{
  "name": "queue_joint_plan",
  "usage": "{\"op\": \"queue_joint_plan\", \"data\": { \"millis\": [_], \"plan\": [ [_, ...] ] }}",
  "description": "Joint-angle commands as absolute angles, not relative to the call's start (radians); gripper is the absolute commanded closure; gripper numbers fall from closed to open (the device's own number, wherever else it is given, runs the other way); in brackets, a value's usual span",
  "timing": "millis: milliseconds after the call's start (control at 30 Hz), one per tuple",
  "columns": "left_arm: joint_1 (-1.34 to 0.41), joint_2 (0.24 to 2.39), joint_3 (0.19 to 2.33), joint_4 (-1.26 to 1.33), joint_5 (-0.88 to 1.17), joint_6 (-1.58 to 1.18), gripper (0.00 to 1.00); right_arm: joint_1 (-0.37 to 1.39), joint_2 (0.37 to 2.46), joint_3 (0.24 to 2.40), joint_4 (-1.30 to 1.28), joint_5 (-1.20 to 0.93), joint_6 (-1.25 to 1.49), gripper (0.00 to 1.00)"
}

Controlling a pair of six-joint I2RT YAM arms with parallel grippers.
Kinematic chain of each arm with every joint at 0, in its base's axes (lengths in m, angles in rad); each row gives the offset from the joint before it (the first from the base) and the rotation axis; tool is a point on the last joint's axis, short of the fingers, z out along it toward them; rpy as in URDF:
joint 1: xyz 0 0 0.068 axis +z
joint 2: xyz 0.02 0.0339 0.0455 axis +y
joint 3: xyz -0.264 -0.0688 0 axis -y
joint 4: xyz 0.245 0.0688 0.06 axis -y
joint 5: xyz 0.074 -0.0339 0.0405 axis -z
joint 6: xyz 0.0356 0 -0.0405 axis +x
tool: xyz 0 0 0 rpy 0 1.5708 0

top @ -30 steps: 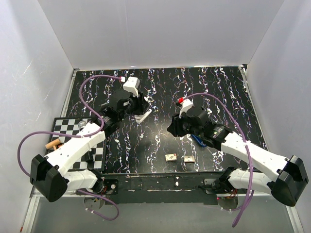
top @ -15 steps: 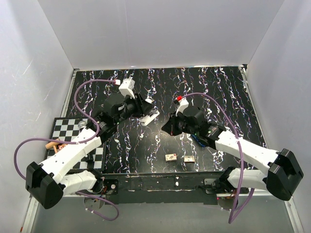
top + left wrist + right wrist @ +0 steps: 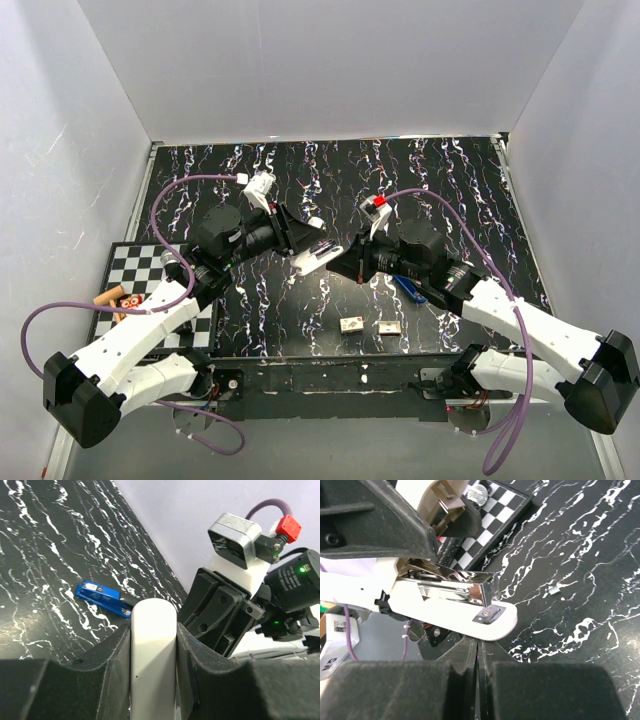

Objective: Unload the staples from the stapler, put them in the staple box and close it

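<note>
My left gripper [image 3: 293, 238] is shut on the white stapler [image 3: 318, 255], holding it above the middle of the table with its front end toward the right arm. In the left wrist view the stapler's white body [image 3: 152, 650] fills the gap between my black fingers [image 3: 107, 655]. The right wrist view shows the stapler [image 3: 445, 617] hinged open, with its chrome magazine [image 3: 455, 591] raised off the base. My right gripper [image 3: 478, 647] is shut with nothing in it, its tips just under the stapler's front end. I cannot make out any staples in the magazine.
A small blue stapler-like tool [image 3: 410, 290] lies on the black marbled table [image 3: 450, 190] under the right arm. Two small boxes [image 3: 351, 324] [image 3: 388, 327] sit near the front edge. A checkerboard [image 3: 135, 265] with small items lies at the left. A tiny metal bit [image 3: 553, 591] rests on the table.
The left arm has carried the stapler right, toward the table's middle. The right gripper has shut and moved in to the stapler's front end.
</note>
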State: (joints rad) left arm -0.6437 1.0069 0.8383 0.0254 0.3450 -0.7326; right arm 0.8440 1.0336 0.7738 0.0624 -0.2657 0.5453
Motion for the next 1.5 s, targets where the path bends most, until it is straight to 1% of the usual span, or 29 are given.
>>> {"op": "queue_joint_plan", "data": {
  "millis": [0, 300, 567, 767, 933, 1100, 1333, 1467],
  "plan": [
    [-0.643, 0.986, 0.827, 0.127, 0.458, -0.782, 1.0, 0.845, 1.023, 0.808, 0.127, -0.365, 0.525, 0.99],
    [-0.644, 0.959, 0.818, 0.167, 0.587, -0.764, 1.0, 0.844, 1.002, 0.85, 0.13, -0.403, 0.471, 0.99],
    [-0.644, 0.969, 0.819, 0.179, 0.761, -0.696, 1.0, 0.844, 0.985, 0.949, 0.028, -0.442, 0.379, 0.99],
    [-0.655, 0.979, 0.827, 0.181, 0.886, -0.643, 1.0, 0.844, 1.003, 1.023, -0.026, -0.534, 0.341, 0.99],
    [-0.69, 1.026, 0.857, 0.129, 0.98, -0.572, 1.0, 0.845, 1.035, 1.089, -0.067, -0.635, 0.321, 0.99],
    [-0.785, 1.086, 0.896, 0.089, 1.035, -0.509, 1.0, 0.851, 1.086, 1.146, -0.09, -0.713, 0.307, 0.99],
    [-0.856, 1.14, 0.93, 0.035, 1.095, -0.459, 0.99, 0.87, 1.134, 1.207, -0.132, -0.739, 0.259, 0.99],
    [-0.865, 1.14, 0.94, 0.006, 1.054, -0.424, 1.0, 0.877, 1.146, 1.22, -0.15, -0.73, 0.242, 0.99]
  ]
}}
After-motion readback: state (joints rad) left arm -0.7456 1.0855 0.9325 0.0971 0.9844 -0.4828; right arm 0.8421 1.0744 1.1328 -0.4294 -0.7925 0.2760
